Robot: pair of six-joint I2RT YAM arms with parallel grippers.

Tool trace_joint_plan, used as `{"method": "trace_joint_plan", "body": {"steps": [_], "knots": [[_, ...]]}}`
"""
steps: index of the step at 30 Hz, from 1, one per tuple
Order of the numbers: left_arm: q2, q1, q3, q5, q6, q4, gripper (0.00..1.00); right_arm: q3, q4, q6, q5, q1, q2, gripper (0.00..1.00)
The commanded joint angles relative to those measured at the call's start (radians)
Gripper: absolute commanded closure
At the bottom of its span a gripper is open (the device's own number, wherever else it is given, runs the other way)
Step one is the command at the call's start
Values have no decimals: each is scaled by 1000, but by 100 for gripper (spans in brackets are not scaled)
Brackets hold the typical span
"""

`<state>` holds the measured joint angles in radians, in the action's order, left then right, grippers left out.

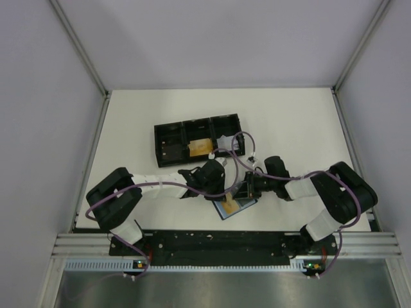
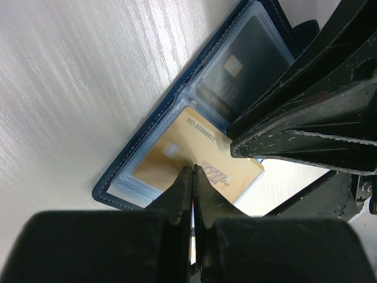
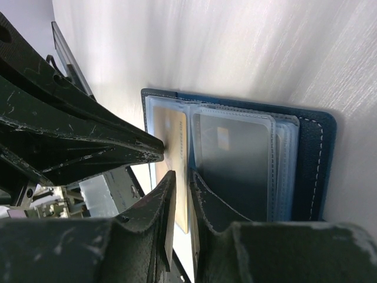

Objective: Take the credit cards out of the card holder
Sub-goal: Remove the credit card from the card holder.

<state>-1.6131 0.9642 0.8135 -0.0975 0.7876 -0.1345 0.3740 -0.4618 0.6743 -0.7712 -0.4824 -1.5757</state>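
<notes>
My card holder (image 3: pixel 318 159) lies open on the white tabletop (image 1: pixel 289 122), close to my arm bases. In the top view it is at about 5 o'clock from the black three-part tray (image 1: pixel 169 146). Its clear sleeves (image 3: pixel 283 147) face up. A gold card (image 2: pixel 194 147) sticks partway out of one sleeve, toward 4 o'clock in my left wrist view. A dark grey card (image 3: pixel 235 165) sits all the way inside the next sleeve.

My left tool (image 2: pixel 193 172) has its two fingers pressed tight together. Its tip rests on the face of the gold card. In the top view it reaches the holder from 10 o'clock.

My right tool (image 3: pixel 184 180) comes in from 2 o'clock. Its fingers stand a little apart, and a strip of the gold card shows in the thin gap. I cannot tell if they pinch the card. The tips of my two tools are just beside each other.

An orange-tan card (image 1: pixel 200 147) lies in the middle part of the tray.
</notes>
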Motion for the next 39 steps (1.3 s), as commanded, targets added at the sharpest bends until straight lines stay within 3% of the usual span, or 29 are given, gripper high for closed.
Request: {"method": "trace_joint_plan", "body": {"steps": [1, 8, 15, 29, 35, 39], "knots": [[-22, 7, -23, -4, 4, -28, 99, 29, -6, -18, 0, -10, -14, 85], [-13, 7, -36, -4, 12, -11, 99, 46, 22, -27, 4, -25, -27, 85], [-5, 7, -43, -2, 12, -7, 99, 45, -15, -13, -14, -30, -37, 100], [58, 5, -94, 12, 16, -23, 99, 39, 20, -44, -8, 39, 11, 100], [133, 7, -105, 10, 18, -27, 94, 46, 46, -51, -30, 36, 25, 100], [141, 7, -82, -4, 2, -43, 93, 52, 55, -55, -27, 24, 23, 94]]}}
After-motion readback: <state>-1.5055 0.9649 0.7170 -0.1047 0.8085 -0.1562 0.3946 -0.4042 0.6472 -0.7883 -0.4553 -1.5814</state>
